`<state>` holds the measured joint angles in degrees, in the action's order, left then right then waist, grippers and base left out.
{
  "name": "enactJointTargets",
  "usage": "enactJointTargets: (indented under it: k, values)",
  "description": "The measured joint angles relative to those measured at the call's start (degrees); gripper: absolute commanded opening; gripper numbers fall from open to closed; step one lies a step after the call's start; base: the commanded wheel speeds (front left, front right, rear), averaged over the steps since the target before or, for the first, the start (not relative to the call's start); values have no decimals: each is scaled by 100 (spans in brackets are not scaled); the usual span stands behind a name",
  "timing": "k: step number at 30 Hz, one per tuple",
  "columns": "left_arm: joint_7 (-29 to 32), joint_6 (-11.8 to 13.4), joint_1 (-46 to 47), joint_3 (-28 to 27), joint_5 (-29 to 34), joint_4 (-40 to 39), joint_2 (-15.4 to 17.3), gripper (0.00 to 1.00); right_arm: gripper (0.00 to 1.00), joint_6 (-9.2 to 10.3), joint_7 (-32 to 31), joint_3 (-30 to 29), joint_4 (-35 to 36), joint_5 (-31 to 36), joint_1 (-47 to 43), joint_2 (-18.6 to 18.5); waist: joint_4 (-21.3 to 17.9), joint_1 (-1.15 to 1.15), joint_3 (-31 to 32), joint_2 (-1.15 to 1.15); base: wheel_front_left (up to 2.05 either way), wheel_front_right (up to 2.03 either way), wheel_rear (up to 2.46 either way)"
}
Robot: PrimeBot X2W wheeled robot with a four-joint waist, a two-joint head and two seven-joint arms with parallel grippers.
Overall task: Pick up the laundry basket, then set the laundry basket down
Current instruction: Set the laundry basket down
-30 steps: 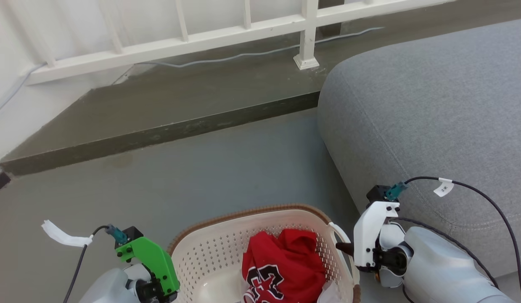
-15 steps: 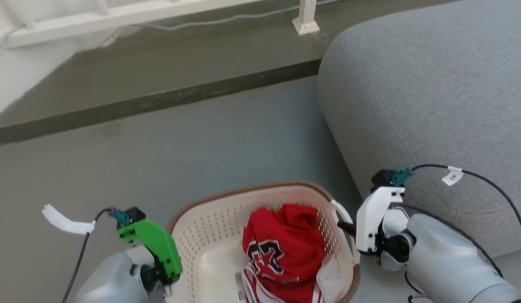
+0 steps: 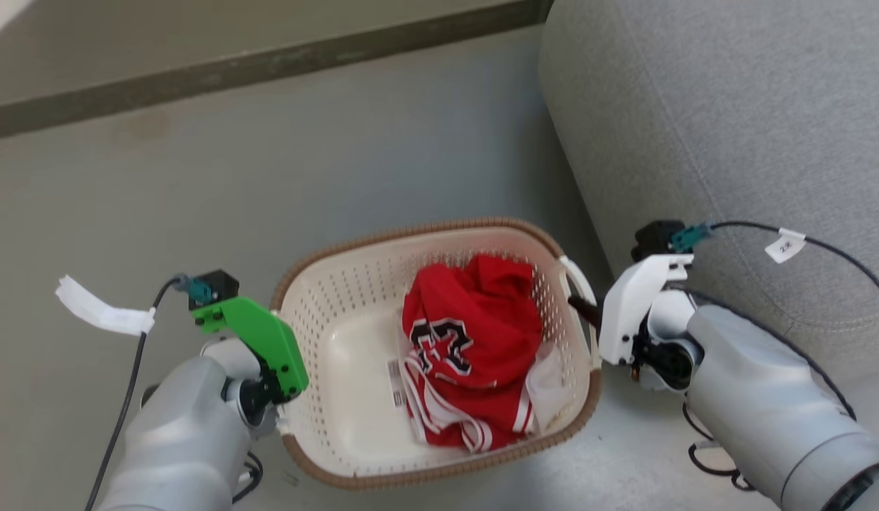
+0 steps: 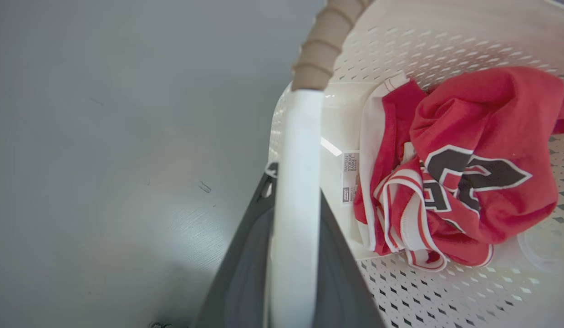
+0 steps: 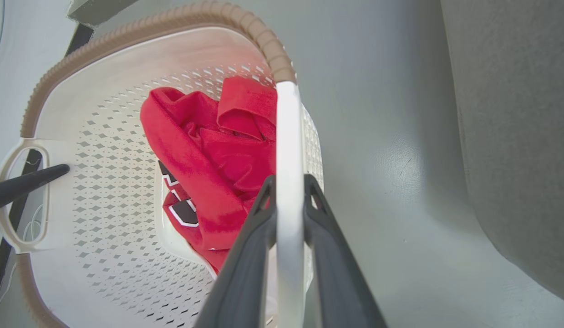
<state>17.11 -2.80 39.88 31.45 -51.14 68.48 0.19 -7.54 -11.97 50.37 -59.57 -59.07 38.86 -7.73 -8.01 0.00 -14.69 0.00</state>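
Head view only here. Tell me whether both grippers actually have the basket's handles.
Observer: Left wrist view: the left gripper is shut on the left handle, one finger on each side.
Operator: Now the right.
Observer: Same there: the right gripper pinches the right handle, near the brown rim of the basket.
Operator: Read me the label inside.
Observer: "Rattan Storage Basket", beside the red shirt.

Grey floor point(image 3: 382, 142), grey sofa point(image 3: 730, 121)
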Motion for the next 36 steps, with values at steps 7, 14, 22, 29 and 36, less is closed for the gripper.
enactJointTargets:
  k: [7, 14, 22, 29, 36]
  values:
    - [-275, 121, 366, 37, 156, -112, -3, 0, 0, -1, 402, -5, -33, 167, 391, -41, 7, 0, -512, 0, 0, 0, 0]
    - [-698, 302, 784, 113, 309, -276, -14, 0, 0, -1, 960, -69, -105, 346, 854, -66, 35, 1, -1099, 0, 0, 0, 0]
    - [-1110, 433, 1060, 167, 405, -323, -25, 0, 0, -1, 1366, -70, -187, 482, 1152, -54, 87, 1, -1624, 0, 0, 0, 0]
    - [-1413, 531, 1277, 222, 602, -301, -27, 0, 0, -1, 1685, -51, -279, 608, 1352, -10, 126, 0, -1995, 0, 0, 0, 0]
    - [-1640, 586, 1413, 261, 666, -247, -54, 0, 0, 7, 2009, 1, -415, 733, 1505, 16, 143, 0, -2307, 0, 0, 0, 0]
